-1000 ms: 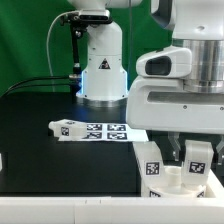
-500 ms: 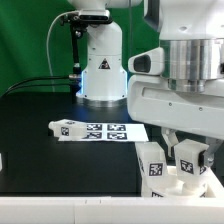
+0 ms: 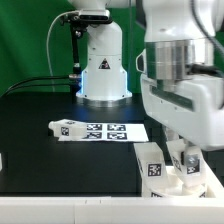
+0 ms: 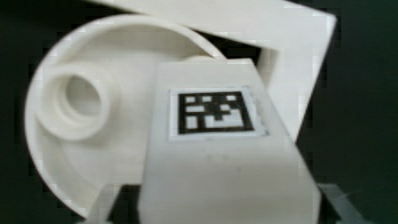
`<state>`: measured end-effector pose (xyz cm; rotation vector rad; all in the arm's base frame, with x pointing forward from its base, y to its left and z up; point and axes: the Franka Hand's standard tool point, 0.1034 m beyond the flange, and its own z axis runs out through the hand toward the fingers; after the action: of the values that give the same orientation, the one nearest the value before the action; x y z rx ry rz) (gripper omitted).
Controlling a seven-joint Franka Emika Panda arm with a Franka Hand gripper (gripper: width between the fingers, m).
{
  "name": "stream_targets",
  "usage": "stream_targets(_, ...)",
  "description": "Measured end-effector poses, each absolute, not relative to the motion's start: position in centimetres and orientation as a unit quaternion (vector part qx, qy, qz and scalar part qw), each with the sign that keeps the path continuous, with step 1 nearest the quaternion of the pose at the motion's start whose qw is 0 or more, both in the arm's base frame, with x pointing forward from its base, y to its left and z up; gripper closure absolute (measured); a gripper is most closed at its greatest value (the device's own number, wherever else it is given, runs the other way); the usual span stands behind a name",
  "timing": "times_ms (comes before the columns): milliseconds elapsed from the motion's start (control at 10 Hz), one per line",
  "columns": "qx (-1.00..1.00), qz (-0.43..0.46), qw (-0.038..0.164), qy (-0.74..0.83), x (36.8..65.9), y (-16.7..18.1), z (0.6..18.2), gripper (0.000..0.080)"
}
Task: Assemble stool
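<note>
White leg (image 4: 214, 150) seemingly clamped, gripper (image 3: 180, 160) moved toward exterior view's left

Plain green backdrop (image 3: 28, 40), black tabletop (image 3: 55, 158), white ledge (image 3: 60, 211)

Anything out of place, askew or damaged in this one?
Nothing stands out. A loose leg lies on its side beside the marker board; the seat and tagged leg at the gripper look intact.
</note>
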<state>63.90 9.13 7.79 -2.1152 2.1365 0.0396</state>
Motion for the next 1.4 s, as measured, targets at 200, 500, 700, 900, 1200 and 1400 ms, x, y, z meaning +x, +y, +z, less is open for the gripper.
stream_targets(200, -0.610, 0.013, 0.073, 0.789, 63.7, 10.2, 7.8, 0.0465)
stream_targets(500, -0.534, 0.020, 0.075, 0.842, 63.7, 10.4, 7.8, 0.0465)
stream_targets(700, -0.501, 0.009, 0.099, 0.860, 63.7, 10.8, 7.7, 0.0465)
stream_targets(900, -0.536, 0.004, 0.098, 0.838, 63.6, 10.8, 7.7, 0.0465)
stream_targets(1200, -0.723, -0.012, 0.103, 0.683, 63.8, 11.2, 9.7, 0.0178)
stream_targets(1400, -0.807, -0.005, 0.095, 0.582, 63.5, 11.8, 10.6, 0.0154)
